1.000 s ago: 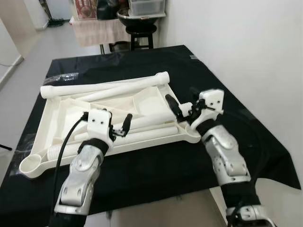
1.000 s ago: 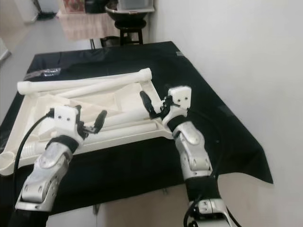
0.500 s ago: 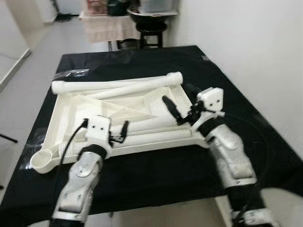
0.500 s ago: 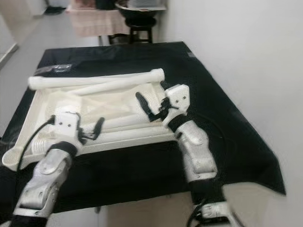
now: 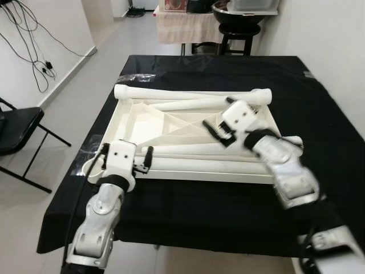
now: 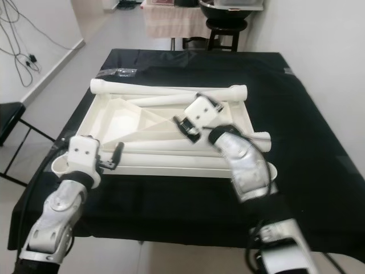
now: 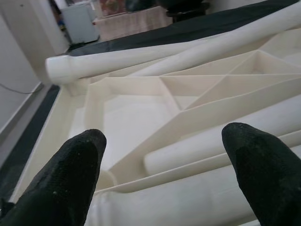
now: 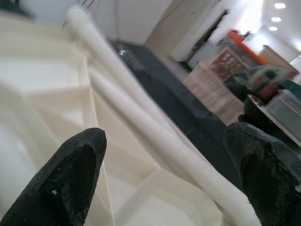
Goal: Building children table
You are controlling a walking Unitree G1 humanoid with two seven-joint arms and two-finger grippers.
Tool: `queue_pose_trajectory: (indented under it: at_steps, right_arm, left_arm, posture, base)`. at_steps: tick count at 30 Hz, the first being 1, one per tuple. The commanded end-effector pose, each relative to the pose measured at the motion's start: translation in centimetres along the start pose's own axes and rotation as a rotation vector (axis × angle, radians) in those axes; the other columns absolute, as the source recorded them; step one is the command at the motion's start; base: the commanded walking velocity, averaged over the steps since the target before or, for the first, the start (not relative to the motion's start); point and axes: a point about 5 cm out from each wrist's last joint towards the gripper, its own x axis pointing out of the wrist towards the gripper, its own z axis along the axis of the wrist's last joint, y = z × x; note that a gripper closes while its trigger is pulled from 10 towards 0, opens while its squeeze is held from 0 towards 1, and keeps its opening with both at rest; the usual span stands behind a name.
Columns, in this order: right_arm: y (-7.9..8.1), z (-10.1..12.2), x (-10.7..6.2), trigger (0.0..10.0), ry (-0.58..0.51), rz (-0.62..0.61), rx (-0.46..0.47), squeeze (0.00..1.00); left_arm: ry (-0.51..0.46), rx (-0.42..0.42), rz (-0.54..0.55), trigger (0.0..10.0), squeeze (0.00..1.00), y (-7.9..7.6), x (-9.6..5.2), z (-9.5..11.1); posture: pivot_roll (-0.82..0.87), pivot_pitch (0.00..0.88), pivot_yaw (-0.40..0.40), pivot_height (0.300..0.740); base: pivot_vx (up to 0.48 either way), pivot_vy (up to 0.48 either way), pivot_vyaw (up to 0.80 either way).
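A white plastic tabletop [image 5: 142,123] lies upside down on the black table [image 5: 199,205], ribs facing up. Several white tube legs lie on it: one along the far edge [image 5: 171,92], one slanting across the ribs [image 5: 194,104], two by the near edge [image 5: 199,164]. My left gripper [image 5: 129,150] hovers open at the near left corner, beside a round leg socket [image 5: 91,168]; its fingers [image 7: 70,174] point forward across the near tubes. Open too, my right gripper [image 5: 219,117] hangs over the ribbed middle right, with black fingers [image 8: 70,169] spread above the slanting tube.
A black folding chair [image 5: 17,125] stands left of the table. Behind the table are a black stool [image 5: 234,34] and a cloth-covered side table [image 5: 182,25]. Cables [image 5: 28,34] hang on the left wall. A white wall runs close along the right.
The camera has swung, so the whole scene shifted. My right gripper moved from the tabletop's right edge inward over the ribs. The left gripper moved left to the near left corner.
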Motion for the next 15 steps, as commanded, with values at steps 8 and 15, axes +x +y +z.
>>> queue_pose_trajectory:
  at_steps: [8,15]
  right_arm:
    - [-1.2,-0.3,-0.8,10.0,0.198,0.394,-0.198,0.0]
    - [-2.3,-1.0,0.3,10.0,0.435,0.617,-0.284,0.0]
  left_arm:
    - [0.023,-0.101,-0.058,10.0,0.0,-0.5,-0.5,-0.4]
    - [0.039,-0.169,-0.117,10.0,0.0,-1.4,-0.8,-0.5]
  posture:
    - [0.02,0.116,-0.034,0.74]
    - [0.03,0.12,-0.057,0.74]
  base:
    - [0.0,0.0,0.0]
    - [0.0,0.0,0.0]
